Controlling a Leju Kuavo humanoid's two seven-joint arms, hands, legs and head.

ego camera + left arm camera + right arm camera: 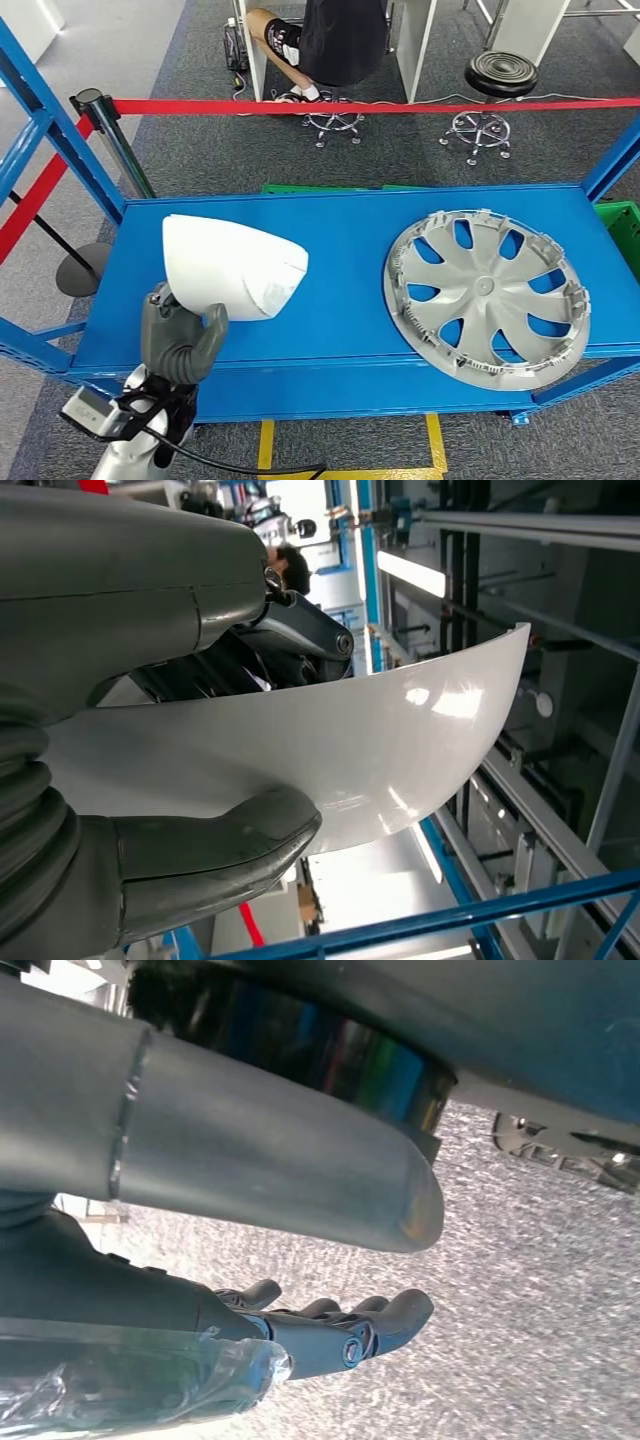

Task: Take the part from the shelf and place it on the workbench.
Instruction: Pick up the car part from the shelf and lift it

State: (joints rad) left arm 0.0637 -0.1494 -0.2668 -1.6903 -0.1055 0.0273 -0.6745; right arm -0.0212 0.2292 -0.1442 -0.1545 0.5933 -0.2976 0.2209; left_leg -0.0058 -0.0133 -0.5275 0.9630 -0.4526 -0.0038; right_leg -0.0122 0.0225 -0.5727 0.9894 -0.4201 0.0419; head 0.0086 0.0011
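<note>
At the far left of the head view a black post (113,140) carries a red belt (377,105) that runs across the carpet behind the blue shelf (347,290). Low on the left, the left hand (177,335) reaches up over the shelf's front edge and grips the white part (234,265), a smooth curved shell, by its near left end. The left wrist view shows the thick grey thumb (219,855) pressed against one face of the shell and the darker fingers (298,635) closed against the other face, so the shell is clamped between them. The part sits over the left half of the shelf, its rounded end pointing toward the middle; whether it rests on the blue surface or is lifted just clear of it cannot be told.

On the right half of the shelf, well apart from the part, a silver wheel cover (487,295) lies flat, its near rim reaching the shelf's front edge. Beyond the belt a person (324,40) sits on a chair, and further right stands a black stool (500,75).

In the right wrist view the right hand (302,1330) hangs over grey carpet, its fingers (400,1315) stretched out nearly straight, away from the thumb, holding nothing.
</note>
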